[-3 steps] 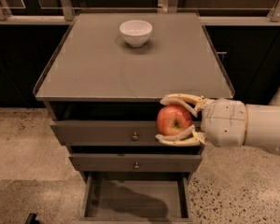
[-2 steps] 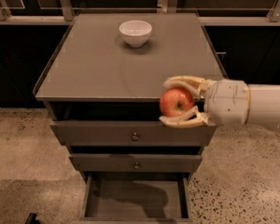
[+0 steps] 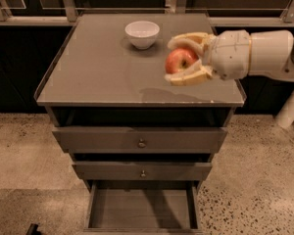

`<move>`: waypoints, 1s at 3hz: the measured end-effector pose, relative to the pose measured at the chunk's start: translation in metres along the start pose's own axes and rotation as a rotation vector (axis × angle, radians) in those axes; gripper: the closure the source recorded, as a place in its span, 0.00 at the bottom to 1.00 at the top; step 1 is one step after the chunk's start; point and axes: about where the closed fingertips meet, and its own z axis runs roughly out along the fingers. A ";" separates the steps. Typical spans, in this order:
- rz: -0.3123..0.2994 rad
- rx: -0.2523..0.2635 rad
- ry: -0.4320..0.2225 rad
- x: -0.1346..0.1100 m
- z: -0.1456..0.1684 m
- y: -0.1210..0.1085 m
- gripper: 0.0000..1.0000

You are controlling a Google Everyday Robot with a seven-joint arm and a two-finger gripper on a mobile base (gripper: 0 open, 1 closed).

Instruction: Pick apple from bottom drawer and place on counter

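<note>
Camera view: gripper comes in from the right, over the right part of the counter. Jaws clamped on the apple, one pale finger curved over the top, the other under it. Apple is red with a yellowish patch, held clear of the surface, its shadow on the counter below. White arm runs off the right edge. White bowl sits upright toward the back of the counter, left of the gripper, near but not touching. Below the counter, top drawer and middle drawer each stick out a little, each with a small knob on its front. Bottom drawer pulled out furthest, plank floor bare. Speckled floor around the cabinet.
</note>
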 end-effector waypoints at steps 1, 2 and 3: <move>0.023 0.008 0.015 0.017 0.011 -0.031 1.00; 0.063 0.013 -0.005 0.043 0.023 -0.045 1.00; 0.102 0.015 -0.039 0.068 0.035 -0.047 1.00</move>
